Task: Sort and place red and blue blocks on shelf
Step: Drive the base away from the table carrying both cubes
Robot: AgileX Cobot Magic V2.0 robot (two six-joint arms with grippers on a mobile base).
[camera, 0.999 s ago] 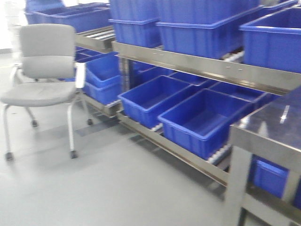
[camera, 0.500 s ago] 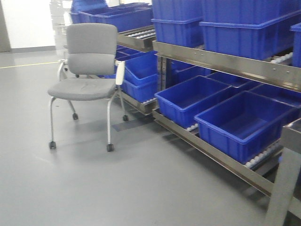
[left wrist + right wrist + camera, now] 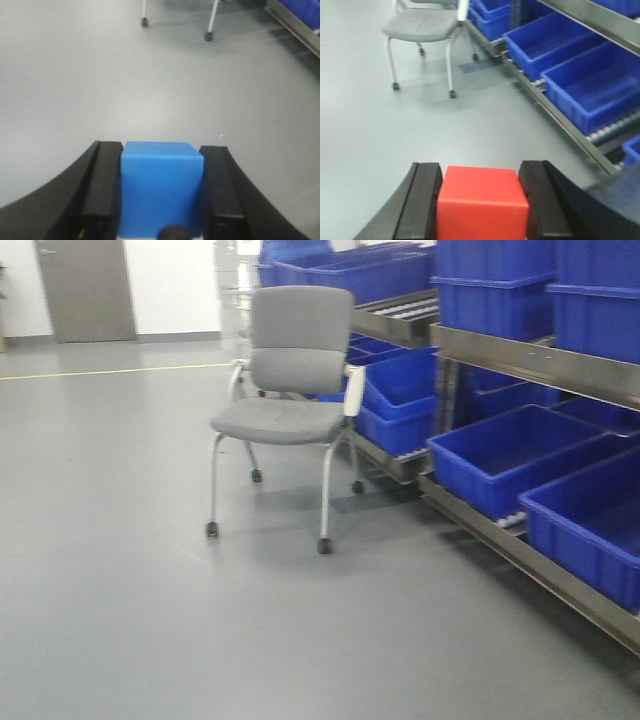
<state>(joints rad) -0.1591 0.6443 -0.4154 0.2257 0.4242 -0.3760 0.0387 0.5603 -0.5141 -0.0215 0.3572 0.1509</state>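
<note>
The light blue block (image 3: 161, 187) is clamped between the black fingers (image 3: 102, 190) of my left gripper (image 3: 161, 150), held above bare grey floor. My right gripper (image 3: 481, 167) is shut on the red block (image 3: 482, 202), its black pads pressing both sides. The shelf (image 3: 540, 365) is a stainless-steel rack along the right of the front view, and its lower rail (image 3: 560, 117) runs along the right of the right wrist view. Neither gripper shows in the front view.
A grey wheeled chair (image 3: 290, 405) stands on the floor left of the rack; its legs (image 3: 212, 20) show at the top of the left wrist view. Large dark-blue bins (image 3: 510, 450) fill the rack's tiers. Grey floor spreads to the left, with a door (image 3: 80, 290) far back.
The front view has swung left: the rack and chair have slid rightward in the picture, the steel table has left the view, and more open floor and a door now show.
</note>
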